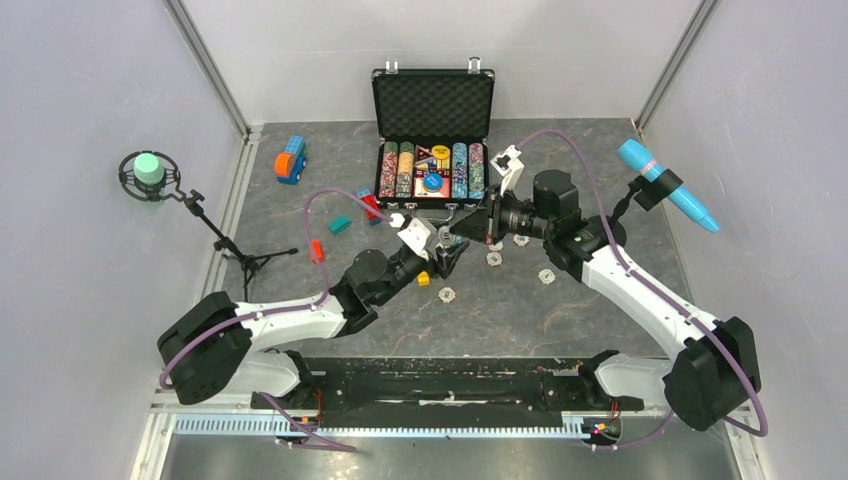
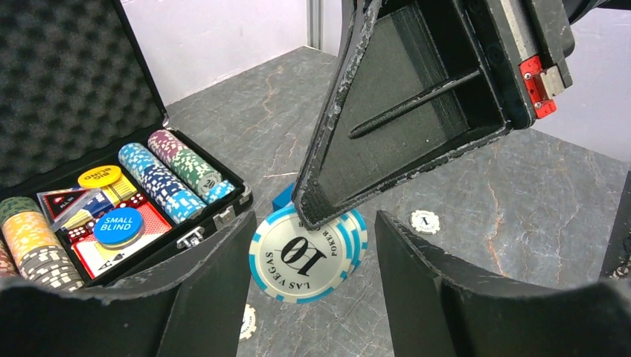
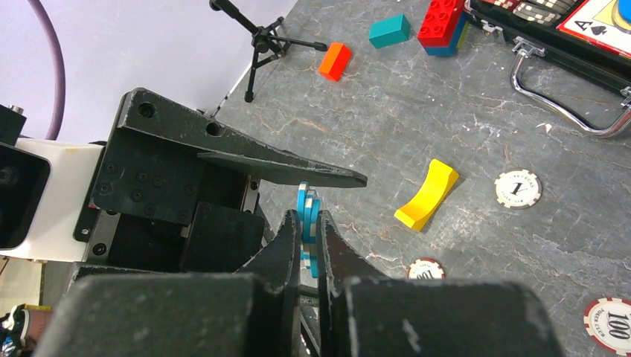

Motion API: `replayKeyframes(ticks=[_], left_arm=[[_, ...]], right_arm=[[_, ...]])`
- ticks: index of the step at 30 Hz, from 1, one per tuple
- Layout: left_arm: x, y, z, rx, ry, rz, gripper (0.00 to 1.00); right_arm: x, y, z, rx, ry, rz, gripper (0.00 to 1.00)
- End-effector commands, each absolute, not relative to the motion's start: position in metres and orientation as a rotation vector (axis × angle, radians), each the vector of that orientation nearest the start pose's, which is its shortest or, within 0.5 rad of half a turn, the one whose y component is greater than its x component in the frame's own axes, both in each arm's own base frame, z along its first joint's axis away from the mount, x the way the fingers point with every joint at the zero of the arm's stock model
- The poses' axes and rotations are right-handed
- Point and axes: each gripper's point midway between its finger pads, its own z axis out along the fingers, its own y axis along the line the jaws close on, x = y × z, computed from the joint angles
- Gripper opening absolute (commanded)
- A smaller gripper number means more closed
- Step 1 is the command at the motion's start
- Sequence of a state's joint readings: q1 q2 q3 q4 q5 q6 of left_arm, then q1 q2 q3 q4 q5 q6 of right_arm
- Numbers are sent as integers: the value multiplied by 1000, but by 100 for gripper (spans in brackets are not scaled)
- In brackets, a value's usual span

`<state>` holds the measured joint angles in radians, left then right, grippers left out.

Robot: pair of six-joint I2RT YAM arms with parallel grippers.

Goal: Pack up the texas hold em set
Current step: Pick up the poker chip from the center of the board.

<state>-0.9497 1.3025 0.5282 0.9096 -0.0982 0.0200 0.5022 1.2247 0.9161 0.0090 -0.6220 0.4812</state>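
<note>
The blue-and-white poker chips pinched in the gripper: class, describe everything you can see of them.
A few round, plastic-looking poker chips, with white faces and blue-and-white striped rims, slightly fanned. The front face reads LAS VEGAS POKER and 10. They are held on edge, off the grey marbled table, clamped at one rim by the shut right gripper. The left gripper is open, with one finger on either side of them.
</note>
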Motion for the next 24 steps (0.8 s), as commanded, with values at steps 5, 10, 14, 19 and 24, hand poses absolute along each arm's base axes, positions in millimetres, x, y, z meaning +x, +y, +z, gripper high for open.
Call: replayKeyframes(ticks=[5,10,14,19,24], left_arm=[[257,-336,257,600,1286,-720,59],[255,-339,256,615,1287,-729,53],[255,-339,256,617,1286,-731,51],[255,-339,257,616,1284,-734,49],[254,-341,259,619,1278,-743,47]], right_arm=[[269,283,269,-510,1881,1224,0],[269,283,271,-512,1876,1224,0],[268,284,271,-517,1875,1227,0],[266,285,270,-525,1877,1235,0],[265,287,268,-531,1884,1240,0]])
